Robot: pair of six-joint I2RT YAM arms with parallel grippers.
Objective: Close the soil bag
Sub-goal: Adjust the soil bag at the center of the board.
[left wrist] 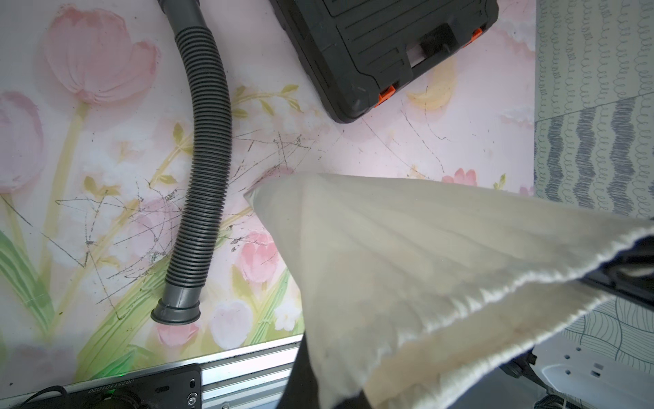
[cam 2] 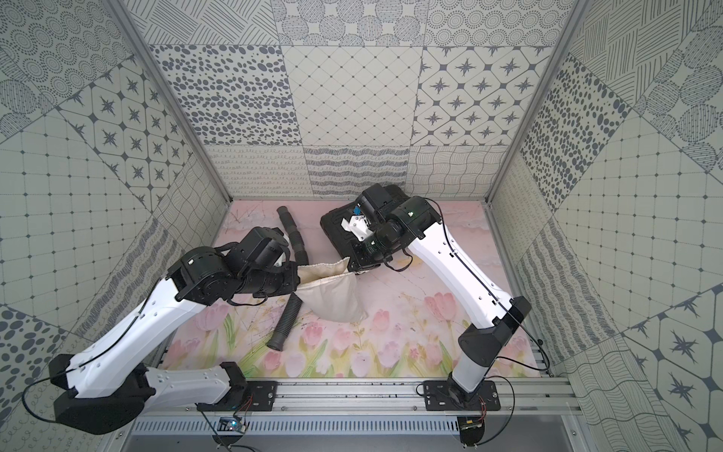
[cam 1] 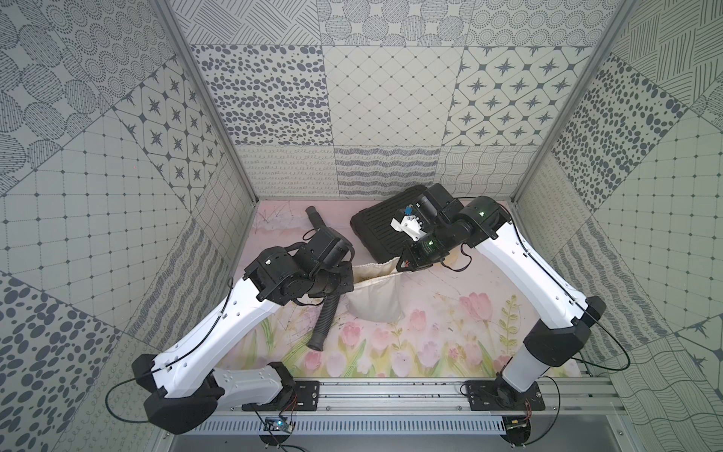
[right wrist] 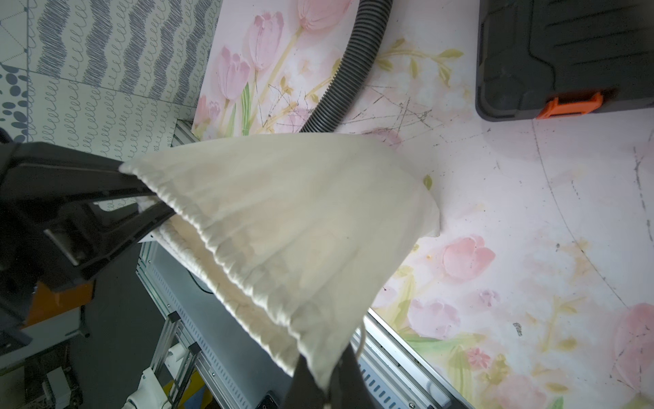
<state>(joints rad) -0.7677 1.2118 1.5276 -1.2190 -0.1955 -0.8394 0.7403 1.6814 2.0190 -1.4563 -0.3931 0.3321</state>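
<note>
Between left gripper (right wrist: 148,191) and right gripper (right wrist: 323,375): soil bag (right wrist: 283,212), each clamped on mouth end.

One marking shows, in the left wrist view: a row of small pale characters printed on the black base plate (left wrist: 155,382) bolted to the aluminium rail (left wrist: 247,368), at about 7 o'clock on the desk (cam 1: 450,313). The characters appear upside down and read roughly J6251101020; several stay uncertain.
</note>
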